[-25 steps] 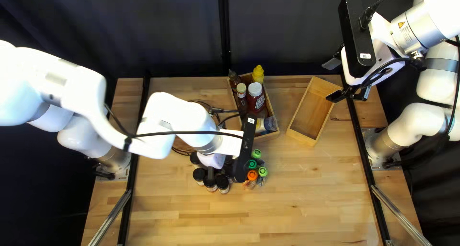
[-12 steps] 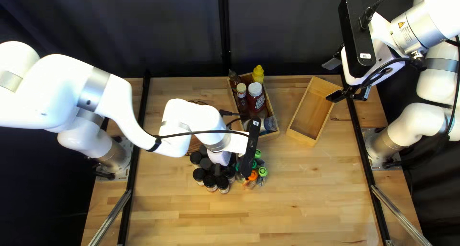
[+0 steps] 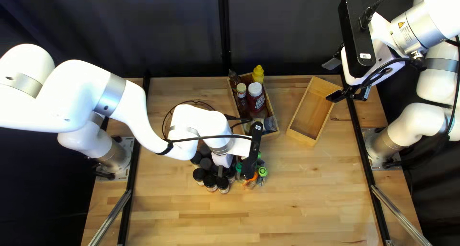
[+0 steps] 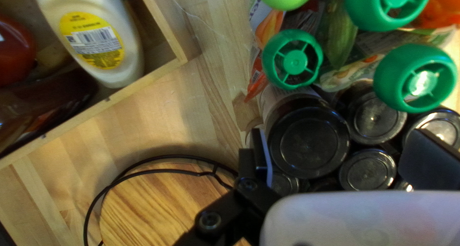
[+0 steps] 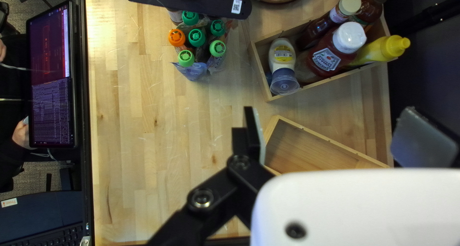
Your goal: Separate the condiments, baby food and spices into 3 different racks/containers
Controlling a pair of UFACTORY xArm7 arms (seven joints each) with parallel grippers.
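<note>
The left arm's jaws (image 3: pixel 222 165) stand wide apart over black-lidded spice jars (image 4: pixel 309 143); lids lie between the fingers, and I can't tell whether either finger touches a jar. The right arm's jaws (image 3: pixel 331 80) are spread wide too, gripping nothing, with a shallow wooden tray (image 3: pixel 311 109) ahead of them.

Tight against the jars are the baby-food pouches (image 5: pixel 194 71), with green and orange caps, partly under the left arm's camera bar (image 3: pixel 251 152) in the top left view. A round wooden base with black wire rails (image 4: pixel 158 205) sits close to the jars, beneath the left arm. Behind the pouches, a wooden crate (image 5: pixel 264 76) holds the ketchup bottle (image 3: pixel 256 98), mustard bottle (image 3: pixel 258 74), dark sauce bottles (image 3: pixel 241 90) and a pale squeeze bottle (image 4: pixel 103 40); its raised walls stand between them and the tray.

Bare worktop (image 3: pixel 297 203) runs from the pouches to the near edge and right to a black rail (image 3: pixel 359 124). Beyond the near edge are a screen (image 5: pixel 50 78) and a person's hand (image 5: pixel 20 133).
</note>
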